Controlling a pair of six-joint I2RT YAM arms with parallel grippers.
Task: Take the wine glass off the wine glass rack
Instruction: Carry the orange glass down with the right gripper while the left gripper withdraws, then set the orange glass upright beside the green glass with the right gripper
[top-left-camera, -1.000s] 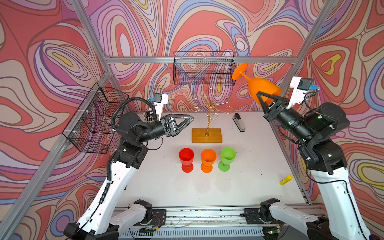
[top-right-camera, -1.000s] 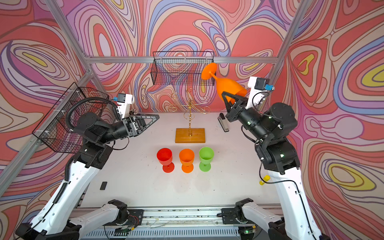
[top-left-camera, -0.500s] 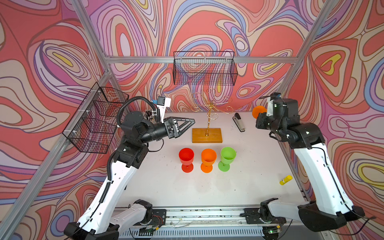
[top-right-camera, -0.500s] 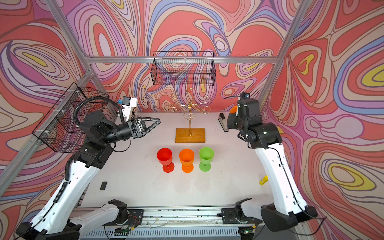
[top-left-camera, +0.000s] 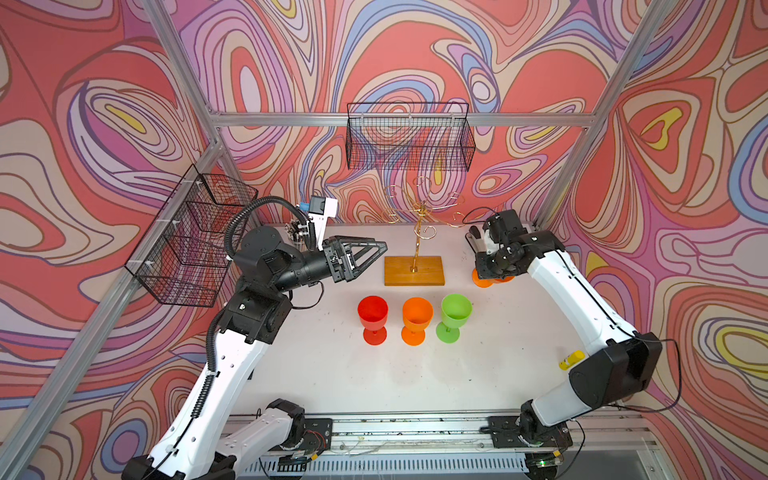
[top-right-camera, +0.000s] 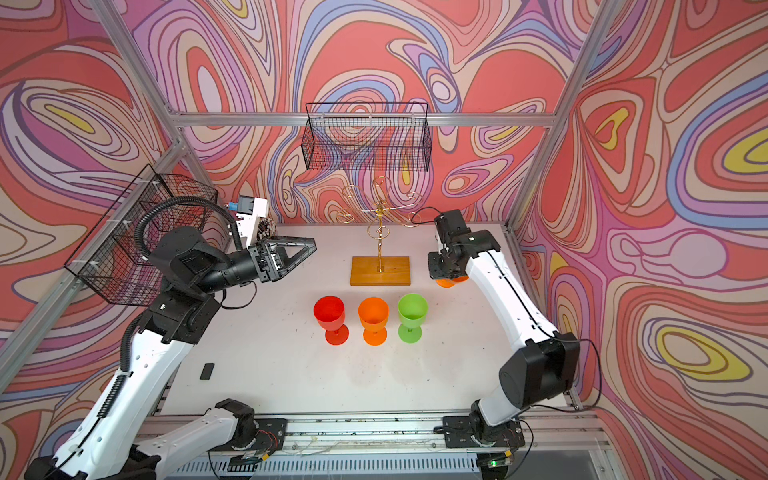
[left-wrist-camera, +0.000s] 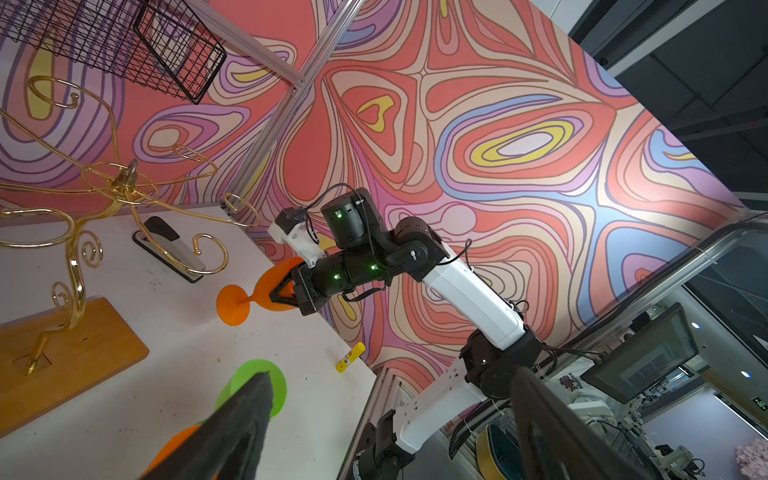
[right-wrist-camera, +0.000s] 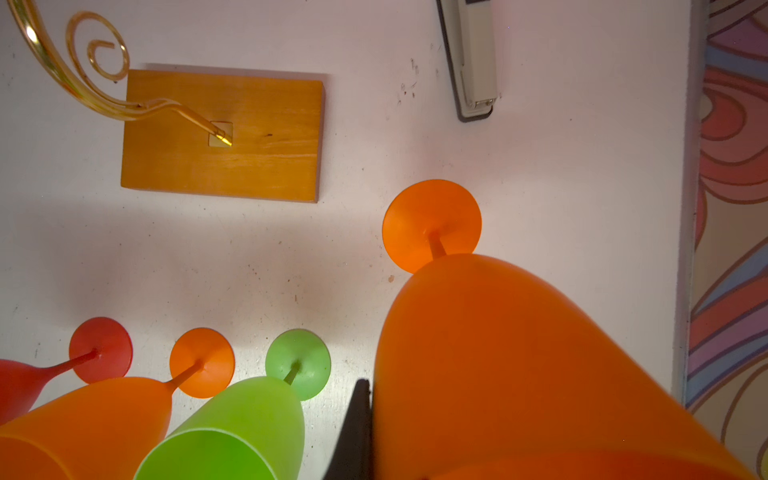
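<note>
Under swirl-patterned walls, the white tabletop (top-left-camera: 324, 374) is carrying everything. The orange wine glass (right-wrist-camera: 519, 353) is being held clear of the wine glass rack (top-left-camera: 399, 272), beside its wooden base on the right arm's side, its foot well above the surface. The right pincer (left-wrist-camera: 281, 293) is pinching its bowl. The left pincer (top-left-camera: 380, 249) is hovering spread on the rack's other side. Releasing before the foot is resting flat risks it toppling toward the green glass (top-left-camera: 456, 309) or stapler (right-wrist-camera: 473, 62).

Orange wine glass (right-wrist-camera: 519, 353) tilted, just beside gold wine glass rack (top-left-camera: 399, 272).
</note>
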